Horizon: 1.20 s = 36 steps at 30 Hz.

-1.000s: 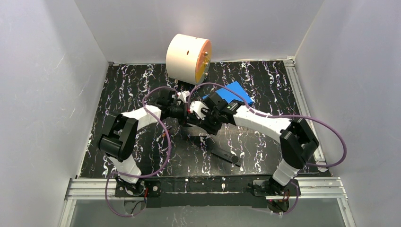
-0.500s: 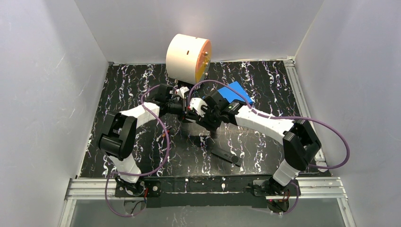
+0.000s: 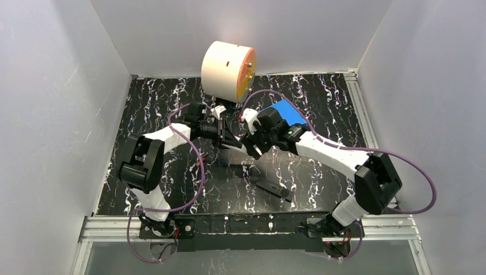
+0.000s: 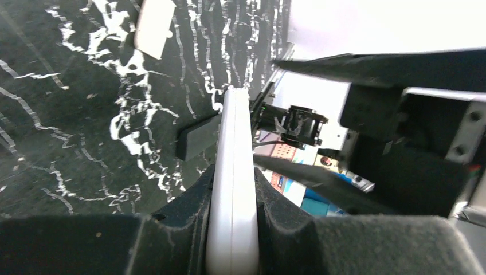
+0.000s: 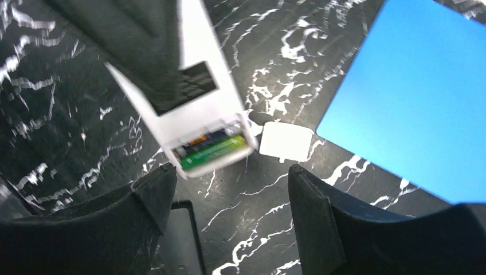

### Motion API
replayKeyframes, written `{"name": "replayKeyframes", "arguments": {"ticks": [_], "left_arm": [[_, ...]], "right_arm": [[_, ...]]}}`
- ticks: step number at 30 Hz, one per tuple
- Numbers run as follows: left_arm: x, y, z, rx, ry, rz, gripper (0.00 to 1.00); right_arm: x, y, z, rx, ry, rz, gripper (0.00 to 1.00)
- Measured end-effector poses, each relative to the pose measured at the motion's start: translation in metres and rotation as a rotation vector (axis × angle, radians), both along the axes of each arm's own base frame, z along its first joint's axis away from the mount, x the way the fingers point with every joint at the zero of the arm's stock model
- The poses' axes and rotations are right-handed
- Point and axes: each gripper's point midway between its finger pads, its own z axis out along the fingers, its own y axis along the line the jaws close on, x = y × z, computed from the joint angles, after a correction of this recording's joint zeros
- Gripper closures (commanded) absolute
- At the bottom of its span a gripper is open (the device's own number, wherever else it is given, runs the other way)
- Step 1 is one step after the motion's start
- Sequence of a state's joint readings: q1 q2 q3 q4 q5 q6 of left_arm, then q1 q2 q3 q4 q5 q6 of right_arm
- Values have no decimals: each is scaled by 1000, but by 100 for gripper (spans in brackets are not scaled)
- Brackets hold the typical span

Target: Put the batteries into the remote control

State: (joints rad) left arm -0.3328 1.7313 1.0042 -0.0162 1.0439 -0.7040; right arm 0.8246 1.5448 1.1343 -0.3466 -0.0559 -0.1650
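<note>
The left gripper (image 4: pixel 232 195) is clamped on the white remote (image 4: pixel 235 132), its matte black padded fingers (image 4: pixel 183 200) pressing the two broad faces so that the slim, smooth plastic body is held roughly flat and juts forward over the table (image 4: pixel 69 114). The right gripper (image 5: pixel 229 183) hangs over the far end of that remote with its blunt, dark jaws spread wide and nothing between them. Below the gap, the remote's battery bay lies uncovered, and the batteries (image 5: pixel 215 148) sit in it side by side: one glossy green cylinder nearest the end, and a darker one with an orange tip tucked behind it. Just beside that end, flat on the table, lies the battery cover (image 5: pixel 285 141), a small white rectangle with rounded corners. Near it is a blue panel (image 5: pixel 412 97), flat, matte and sharp-edged. The tabletop is black with white marble-like veins. Closer to the arm bases, well apart from the grippers, a black bar (image 3: pixel 274 188) lies slantwise. At the back wall stands a cream drum (image 3: pixel 226 71) on its side, with an orange round face.
</note>
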Motion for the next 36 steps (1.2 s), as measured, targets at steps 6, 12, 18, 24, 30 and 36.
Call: {"name": "replayKeyframes", "arguments": {"ticks": [6, 12, 18, 24, 30, 36], "left_arm": [[-1, 10, -35, 91, 32, 28, 100], [-20, 23, -72, 184, 93, 60, 100], [-22, 30, -72, 226, 48, 90, 100], [-18, 34, -57, 230, -43, 104, 100], [-23, 43, -56, 254, -66, 119, 100], [-28, 50, -54, 270, -85, 131, 100]], "right_arm": [[28, -25, 5, 144, 148, -405, 30], [43, -40, -36, 67, 345, -867, 34], [57, -27, -58, -12, 430, -1122, 51], [57, -28, -77, -89, 474, -1314, 54], [48, -34, -81, -136, 491, -1415, 54], [61, -22, -88, -123, 498, -1452, 55]]}}
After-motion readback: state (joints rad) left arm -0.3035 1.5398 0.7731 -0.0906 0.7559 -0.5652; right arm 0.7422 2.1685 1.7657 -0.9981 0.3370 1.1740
